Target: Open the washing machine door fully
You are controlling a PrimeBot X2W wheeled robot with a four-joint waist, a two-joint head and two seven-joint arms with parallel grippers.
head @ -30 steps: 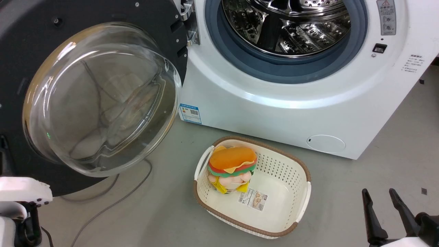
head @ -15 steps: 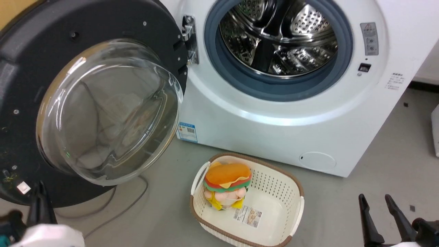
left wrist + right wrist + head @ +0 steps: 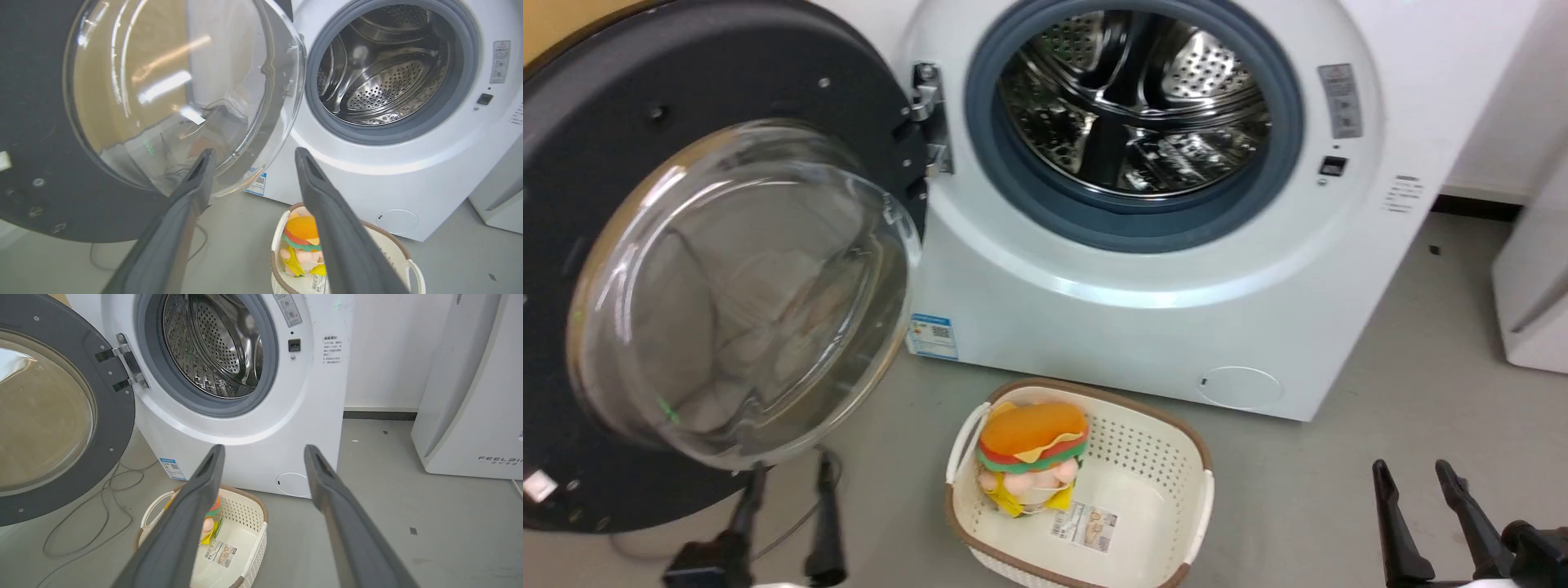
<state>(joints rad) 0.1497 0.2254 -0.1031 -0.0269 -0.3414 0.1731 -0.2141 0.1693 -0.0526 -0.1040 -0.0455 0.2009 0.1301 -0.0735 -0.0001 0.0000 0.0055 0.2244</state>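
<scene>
Washing machine door [image 3: 735, 286] swung wide, left of washing machine [image 3: 1127, 318]; dark grey inner face, bulging glass bowl; left gripper [image 3: 792, 465] near its lower rim, fingers spread, empty; right gripper [image 3: 1411, 467] spread, empty; bare floor [image 3: 1339, 441] right of basket [image 3: 1094, 396]

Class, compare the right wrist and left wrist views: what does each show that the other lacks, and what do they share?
Right wrist, not left: the open right end effector, grey lettering on the white appliance, a black skirting strip. Left wrist, not right: the open left end effector, a white tag on the washing machine door. Both: that door standing open, the drum, the basket.
</scene>
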